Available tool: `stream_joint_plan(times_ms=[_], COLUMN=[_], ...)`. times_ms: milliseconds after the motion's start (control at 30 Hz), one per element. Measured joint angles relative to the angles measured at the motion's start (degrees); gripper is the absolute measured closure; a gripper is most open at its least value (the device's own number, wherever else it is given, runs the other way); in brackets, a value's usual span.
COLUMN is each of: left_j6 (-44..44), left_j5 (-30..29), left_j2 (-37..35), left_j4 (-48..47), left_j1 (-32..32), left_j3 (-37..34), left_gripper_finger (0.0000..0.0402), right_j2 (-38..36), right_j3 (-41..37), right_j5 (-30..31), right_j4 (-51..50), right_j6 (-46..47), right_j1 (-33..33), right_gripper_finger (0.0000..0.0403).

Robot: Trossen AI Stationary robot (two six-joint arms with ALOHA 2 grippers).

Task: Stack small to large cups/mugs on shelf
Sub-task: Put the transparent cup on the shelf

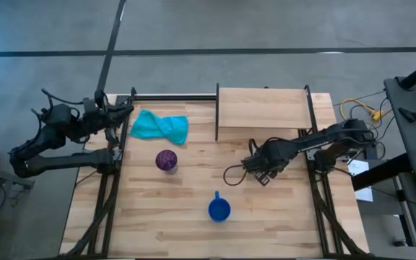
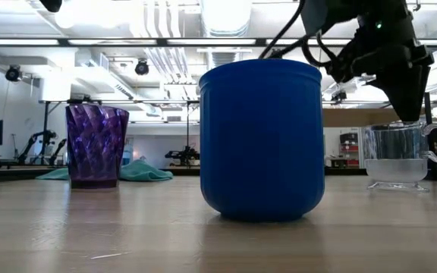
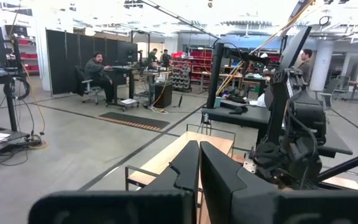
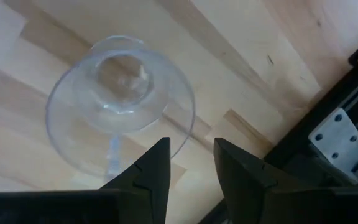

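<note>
I see right end effector (image 4: 188,163) spread just above the clear cup (image 4: 120,99), transparent, handled, upright on bench (image 4: 241,56).

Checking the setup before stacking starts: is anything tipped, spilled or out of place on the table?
Nothing stands out. The purple tumbler, blue mug and clear cup all stand upright on the table, and the shelf is bare. A teal cloth lies crumpled, nothing spilled.

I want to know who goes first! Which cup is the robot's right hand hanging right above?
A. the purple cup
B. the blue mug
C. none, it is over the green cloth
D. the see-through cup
D. The right gripper hangs over the clear cup, fingers apart, while the purple tumbler and blue mug stand alone on the table.
</note>
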Motion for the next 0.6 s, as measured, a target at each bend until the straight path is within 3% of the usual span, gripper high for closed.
stream_joint_plan(times_ms=[333,600], left_j6=[0.0,0.0], left_j5=[0.02,0.02], left_j2=[-0.02,-0.04], left_j4=[-0.02,0.0], left_j1=[0.0,0.0], left_j3=[0.0,0.0], left_gripper_finger=[0.0402,0.0402], right_j2=[-1.1,-1.05], right_j3=[-3.09,-4.79], right_j5=[-6.37,-7.45], right_j4=[3.23,7.22], right_j6=[2.74,3.2], right_j1=[-4.28,-6.62], right_gripper_finger=[0.0284,0.0284])
